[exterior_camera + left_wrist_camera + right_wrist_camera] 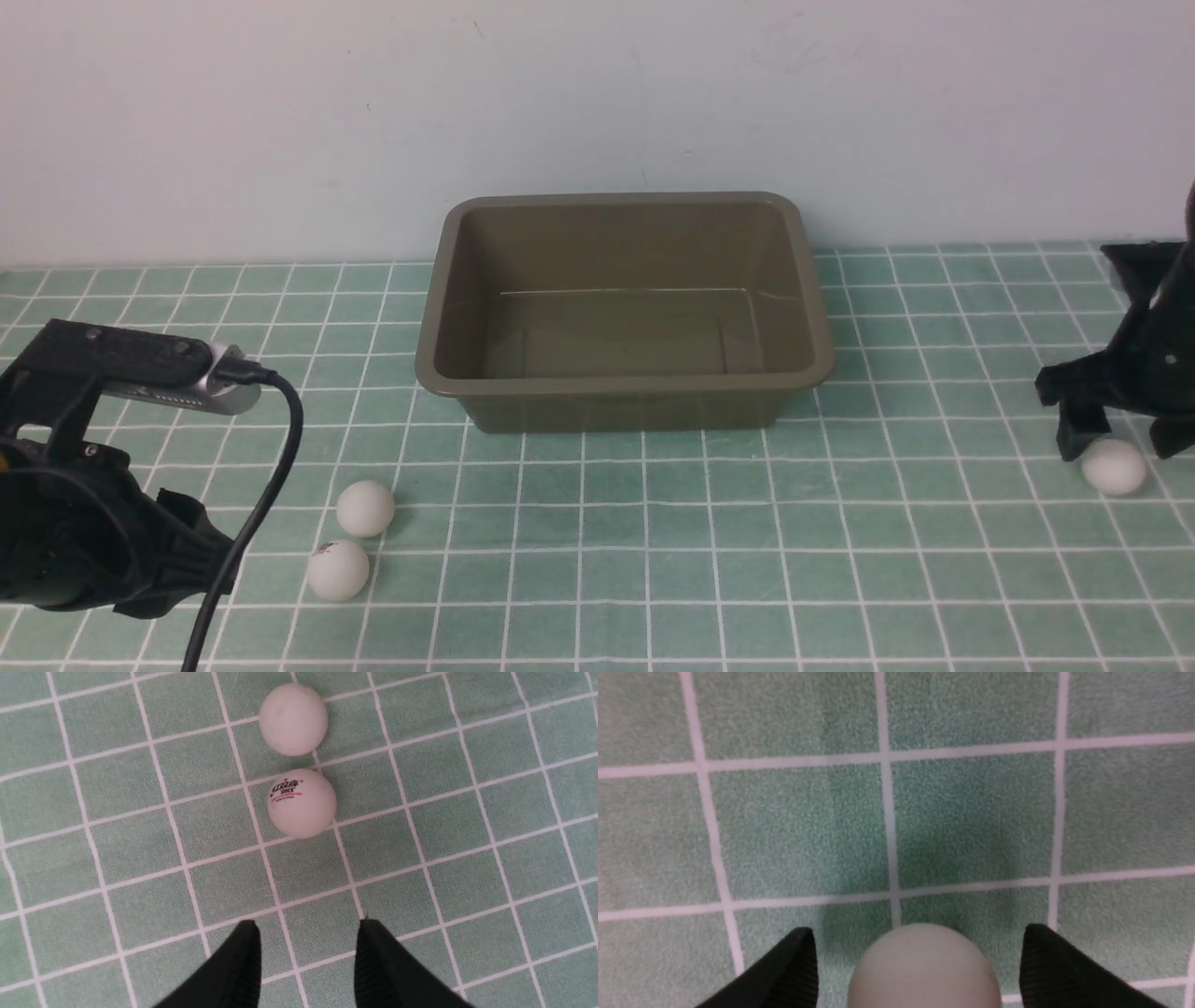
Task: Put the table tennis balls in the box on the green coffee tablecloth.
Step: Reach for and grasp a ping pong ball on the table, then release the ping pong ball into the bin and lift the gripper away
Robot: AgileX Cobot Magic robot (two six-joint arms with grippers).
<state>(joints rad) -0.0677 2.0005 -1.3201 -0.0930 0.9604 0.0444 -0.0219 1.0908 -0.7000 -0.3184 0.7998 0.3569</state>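
Olive-brown plastic box [624,411] upright on the green grid-lined tablecloth [672,551], toward the wall; no ball visible on the part of its floor that shows, the near inside edge being hidden by the rim; three table tennis balls out on the cloth, so none of these delivered; judged to be at the opening stage, with all three left to do.

Left side: plain white ball [365,509] and printed white ball [337,570] lie close together, left of the box and nearer the robot; the left wrist view shows dark brand lettering on the latter; whether the two touch, cannot tell for certain.

Right side: lone white ball [1114,467] on the cloth, well apart from the box, under the right arm.

Right gripper [920,956]: fingers spread wide, one on each side of the lone ball; cloth visible between ball and fingertip on at least one side; no grip made; contact lower down, out of the picture, cannot tell; step in hand judged to be the pick of this ball; next move should be closing squarely on it, since a round ball may roll off if pinched off-centre.

Left gripper [308,926]: fingers parted, a moderate gap with bare cloth showing through; holds nothing; both left-side balls lie beyond its fingertips, untouched.
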